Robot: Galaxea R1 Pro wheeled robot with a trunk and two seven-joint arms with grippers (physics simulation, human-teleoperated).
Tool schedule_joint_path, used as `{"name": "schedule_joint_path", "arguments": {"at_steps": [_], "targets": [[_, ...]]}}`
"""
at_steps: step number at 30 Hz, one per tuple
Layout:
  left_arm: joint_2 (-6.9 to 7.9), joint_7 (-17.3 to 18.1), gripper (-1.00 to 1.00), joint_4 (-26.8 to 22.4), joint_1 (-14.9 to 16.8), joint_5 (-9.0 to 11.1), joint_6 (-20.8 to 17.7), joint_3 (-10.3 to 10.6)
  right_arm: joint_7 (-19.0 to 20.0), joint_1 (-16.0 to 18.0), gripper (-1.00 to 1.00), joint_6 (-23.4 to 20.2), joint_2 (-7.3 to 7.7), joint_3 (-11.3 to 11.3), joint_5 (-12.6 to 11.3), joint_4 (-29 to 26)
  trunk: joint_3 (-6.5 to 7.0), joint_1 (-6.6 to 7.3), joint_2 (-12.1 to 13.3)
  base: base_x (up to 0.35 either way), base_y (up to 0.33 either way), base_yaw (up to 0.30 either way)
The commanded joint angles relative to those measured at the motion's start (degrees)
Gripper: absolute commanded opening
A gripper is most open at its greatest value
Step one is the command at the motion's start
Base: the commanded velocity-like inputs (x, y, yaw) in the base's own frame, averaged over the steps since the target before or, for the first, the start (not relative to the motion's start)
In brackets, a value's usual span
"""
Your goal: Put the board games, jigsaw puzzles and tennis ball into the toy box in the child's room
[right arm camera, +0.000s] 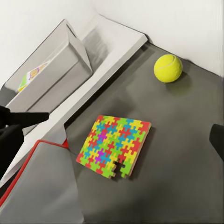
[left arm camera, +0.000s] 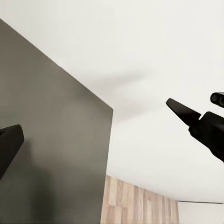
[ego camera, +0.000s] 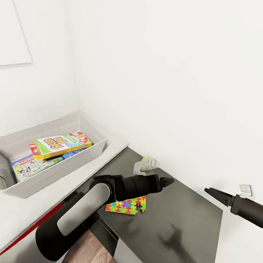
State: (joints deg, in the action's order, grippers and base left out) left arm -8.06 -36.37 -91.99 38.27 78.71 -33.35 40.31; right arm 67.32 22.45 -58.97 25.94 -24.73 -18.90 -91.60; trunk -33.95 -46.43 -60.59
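- Counter [ego camera: 184,226]: dark grey wing meets light grey top, white walls, plank floor below.
- Toy box [ego camera: 5,144] on light top, holds SKIP BO [ego camera: 63,143] lying flat.
- Jigsaw puzzle [right arm camera: 114,144] flat on dark wing near toy box; tennis ball [right arm camera: 168,68] beyond it by wall.
- Left pincer [ego camera: 166,181] and right pincer [ego camera: 210,192] spread wide, holding nothing.

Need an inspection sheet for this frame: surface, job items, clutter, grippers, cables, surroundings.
Surface: table, dark grey wing beside a light grey top, nothing spilled.
Job's things: toy box on the light top holds the SKIP BO game lying over the MONOPOLY game, with a blue box edge beneath. Jigsaw puzzles, seemingly a stack, lie on the dark wing; tennis ball sits apart from them near the wall.
Clutter: nothing seen.
Grippers: left gripper open and empty above the wing; right gripper empty, opening unclear.
Cables: nothing seen.
Surroundings: white walls, wood plank floor.
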Motion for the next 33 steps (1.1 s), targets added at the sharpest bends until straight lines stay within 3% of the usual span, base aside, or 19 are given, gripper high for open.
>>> {"name": "schedule_joint_path", "arguments": {"at_steps": [1,8,10,18,24,33], "targets": [[0.11,-0.72,1.00,-0.06,-0.31,0.53,0.08,-0.04,-0.61,-0.17,1.00,-0.27,-0.05,-0.19,1.14,-0.24,0.02,0.00,-0.04,0.000,0.000,-0.053],[0.82,-1.77,1.00,-0.09,-1.56,0.44,0.23,-0.24,-5.09,-0.43,1.00,-0.34,-0.42,-0.35,5.35,-0.54,0.56,0.00,-0.04,0.000,0.000,-0.030],[1.09,-3.75,1.00,-0.10,-1.95,0.39,0.26,-0.17,-8.60,-0.50,1.00,-0.36,-0.58,-0.19,7.30,-0.65,0.73,0.00,-0.04,0.000,0.000,-0.011],[1.45,-6.79,1.00,-0.06,-2.72,0.33,0.31,0.12,-13.30,-0.55,1.00,-0.35,-0.80,-0.04,8.90,-0.74,1.44,0.00,-0.04,0.000,0.000,-0.011],[1.70,-7.37,1.00,-0.06,-4.54,0.14,0.36,0.04,-14.58,-0.56,1.00,-0.32,-0.86,-0.17,9.30,-0.76,1.98,0.00,-0.04,0.000,0.000,-0.047],[1.73,-7.39,1.00,-0.05,-5.53,-2.92,0.39,0.03,-15.10,-0.56,1.00,-0.15,-0.99,-0.16,9.46,-0.77,2.79,0.00,-0.04,0.000,0.000,-0.069]]}}
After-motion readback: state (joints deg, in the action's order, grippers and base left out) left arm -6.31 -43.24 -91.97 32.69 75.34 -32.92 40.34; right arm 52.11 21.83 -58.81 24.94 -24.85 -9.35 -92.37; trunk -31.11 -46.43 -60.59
